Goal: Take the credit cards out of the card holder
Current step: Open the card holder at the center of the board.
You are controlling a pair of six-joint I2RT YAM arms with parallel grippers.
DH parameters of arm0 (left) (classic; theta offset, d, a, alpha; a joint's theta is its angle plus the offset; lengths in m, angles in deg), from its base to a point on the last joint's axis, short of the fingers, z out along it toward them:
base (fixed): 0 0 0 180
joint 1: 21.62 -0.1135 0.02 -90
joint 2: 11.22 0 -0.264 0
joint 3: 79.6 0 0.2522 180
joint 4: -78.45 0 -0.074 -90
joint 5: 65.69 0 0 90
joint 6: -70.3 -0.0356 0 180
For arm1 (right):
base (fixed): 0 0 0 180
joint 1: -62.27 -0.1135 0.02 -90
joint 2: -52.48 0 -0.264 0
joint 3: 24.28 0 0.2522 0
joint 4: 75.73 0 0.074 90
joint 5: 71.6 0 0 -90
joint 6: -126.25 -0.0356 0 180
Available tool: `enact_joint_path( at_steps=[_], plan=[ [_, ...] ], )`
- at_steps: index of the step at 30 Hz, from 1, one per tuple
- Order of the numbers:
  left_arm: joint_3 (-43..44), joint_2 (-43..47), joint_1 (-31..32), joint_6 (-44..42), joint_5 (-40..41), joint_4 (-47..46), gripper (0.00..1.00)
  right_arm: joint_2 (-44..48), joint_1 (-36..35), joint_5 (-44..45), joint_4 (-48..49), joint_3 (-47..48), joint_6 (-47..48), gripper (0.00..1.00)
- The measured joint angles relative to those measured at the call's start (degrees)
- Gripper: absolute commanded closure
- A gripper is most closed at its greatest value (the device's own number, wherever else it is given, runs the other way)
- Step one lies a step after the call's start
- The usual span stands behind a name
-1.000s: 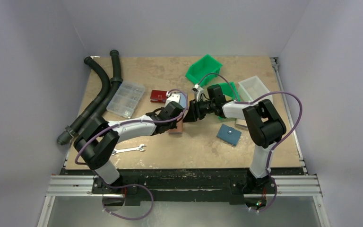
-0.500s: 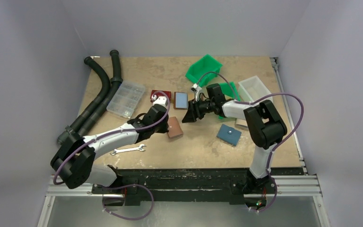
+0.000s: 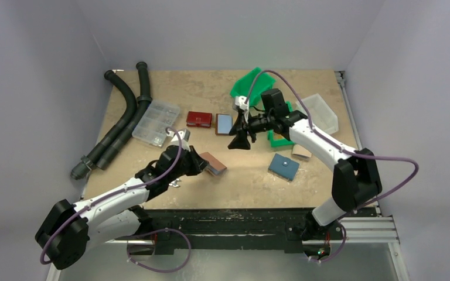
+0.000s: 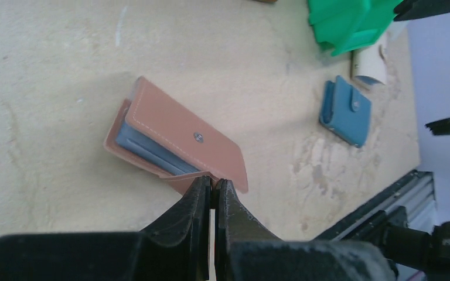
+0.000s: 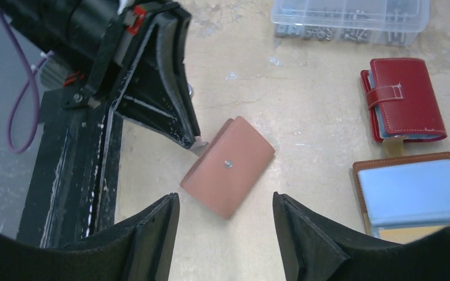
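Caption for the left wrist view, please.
Left gripper pinches the tan card holder by its flap edge; blue cards show inside, blue pouch beyond.

Blue credit cards (image 4: 145, 147) sit inside the tan card holder (image 4: 190, 137).

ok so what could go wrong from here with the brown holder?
1. The left gripper is shut on only the thin flap edge of the brown card holder; it may slip, or the whole holder may drag once a card is pulled.
2. The blue-grey cards show just a narrow edge in the holder's open side, so the open right gripper, apart from the holder, has little to pinch.
3. Both grippers crowd one small holder; they could collide.
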Motion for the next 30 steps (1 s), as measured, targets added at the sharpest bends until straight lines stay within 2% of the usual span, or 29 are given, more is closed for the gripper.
enact_joint_path(
  at_steps=[7,11,15,20,24,30],
  plan=[
    [8.24,-4.20,0.00,-0.57,-7.56,-0.70,1.00,10.36,0.13,0.92,-9.11,-2.82,10.32,0.26],
    [15.41,-9.14,0.00,-1.14,-11.85,-0.96,1.00,16.55,0.46,2.25,-10.08,-5.42,11.74,0.19],
    [21.86,-17.57,0.00,-2.38,-15.89,-1.66,1.00,21.24,2.14,2.86,-10.12,-8.31,13.03,0.17],
    [24.11,-24.74,0.00,-3.85,-18.84,-1.16,1.00,22.75,5.09,2.60,-9.97,-12.74,14.58,0.17],
    [23.87,-23.06,-0.04,-5.07,-18.47,2.14,1.00,22.56,6.60,2.60,-9.70,-14.73,14.93,0.18],
    [15.39,-11.67,-2.36,-4.42,-10.54,9.35,1.00,20.83,6.62,2.14,-7.76,-15.96,15.04,0.19]
  ],
)
